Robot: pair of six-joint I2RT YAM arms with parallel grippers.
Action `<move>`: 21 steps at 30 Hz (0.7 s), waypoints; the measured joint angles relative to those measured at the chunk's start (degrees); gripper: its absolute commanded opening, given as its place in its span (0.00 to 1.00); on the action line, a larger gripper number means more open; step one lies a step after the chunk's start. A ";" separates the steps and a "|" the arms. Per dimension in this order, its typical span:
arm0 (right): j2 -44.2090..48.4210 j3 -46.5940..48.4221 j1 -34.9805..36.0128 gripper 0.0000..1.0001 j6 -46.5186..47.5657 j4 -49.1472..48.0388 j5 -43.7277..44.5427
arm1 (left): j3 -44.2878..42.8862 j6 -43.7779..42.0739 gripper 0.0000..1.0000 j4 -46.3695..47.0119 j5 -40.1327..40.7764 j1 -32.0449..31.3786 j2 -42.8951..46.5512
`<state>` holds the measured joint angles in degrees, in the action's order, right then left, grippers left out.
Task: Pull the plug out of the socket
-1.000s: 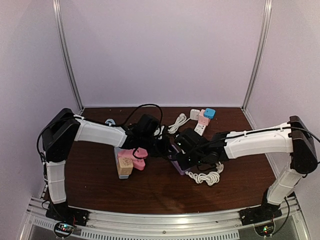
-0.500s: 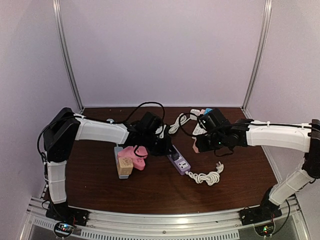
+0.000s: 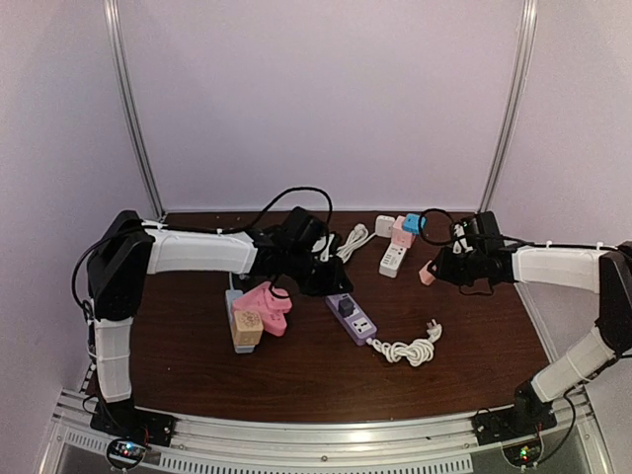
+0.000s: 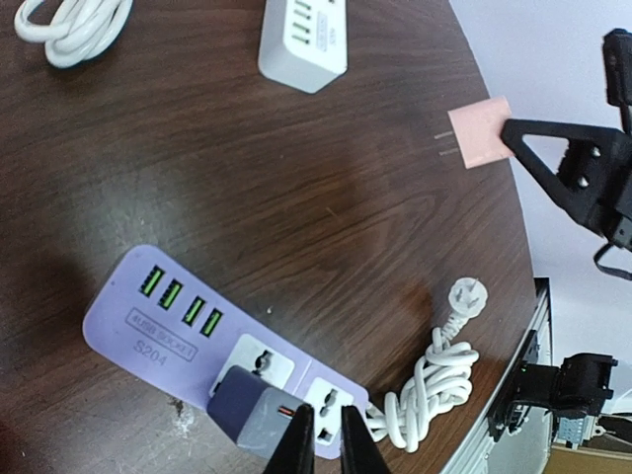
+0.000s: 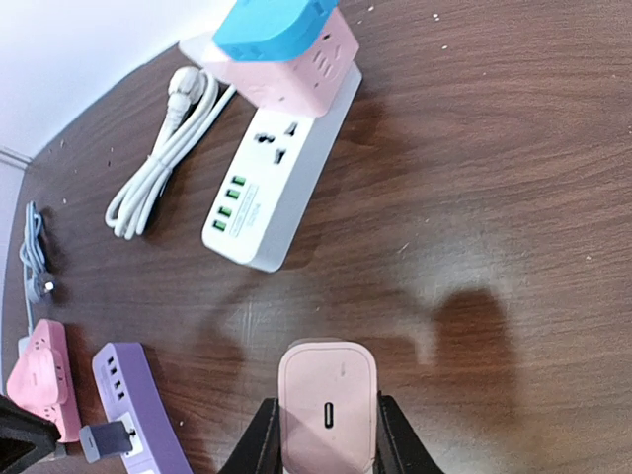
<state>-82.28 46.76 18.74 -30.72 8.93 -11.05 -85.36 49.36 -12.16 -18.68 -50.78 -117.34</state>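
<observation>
The pink plug (image 5: 327, 400) sits between the fingers of my right gripper (image 5: 326, 436), which is shut on it. Its two prongs are bare, and it hangs above the table to the right of the purple socket strip (image 3: 353, 318), well apart from it. In the left wrist view the plug (image 4: 481, 133) shows at the upper right. My left gripper (image 4: 327, 439) hovers over the strip (image 4: 168, 316), its jaws shut on nothing. A grey-blue adapter (image 4: 247, 415) stands plugged into the strip, just left of the fingertips.
A white power strip (image 3: 393, 259) at the back carries a pink cube (image 5: 296, 74) and a blue adapter (image 5: 272, 25). The purple strip's white coiled cable (image 3: 407, 348) lies in front. A pink socket block (image 3: 265, 304) and a wooden cube (image 3: 246, 328) sit left.
My right arm has swung from the purple strip out to the right, carrying the pink plug off it. The left gripper has lifted slightly back from the strip.
</observation>
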 measured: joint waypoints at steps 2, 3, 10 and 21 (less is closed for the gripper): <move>-1.11 -0.59 -2.91 0.03 -0.63 -2.75 -2.89 | -1.03 -0.35 0.10 0.04 -0.26 -0.07 0.00; -1.81 -0.90 -4.42 0.04 -0.87 -4.20 -4.55 | -1.57 -0.52 0.11 0.04 -0.50 -0.09 0.00; -7.74 -1.38 -10.56 0.10 -2.25 -11.34 -13.38 | -2.58 -1.36 0.12 -0.02 -1.05 -0.28 0.04; -13.27 -2.97 -14.88 0.25 -2.71 -15.76 -18.84 | -2.49 -2.21 0.16 -1.57 -0.39 -0.28 2.93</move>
<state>-95.55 43.79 3.86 -33.43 -6.83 -29.89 -87.85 47.16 -13.74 -19.07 -51.07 -114.41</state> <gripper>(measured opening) 0.276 0.154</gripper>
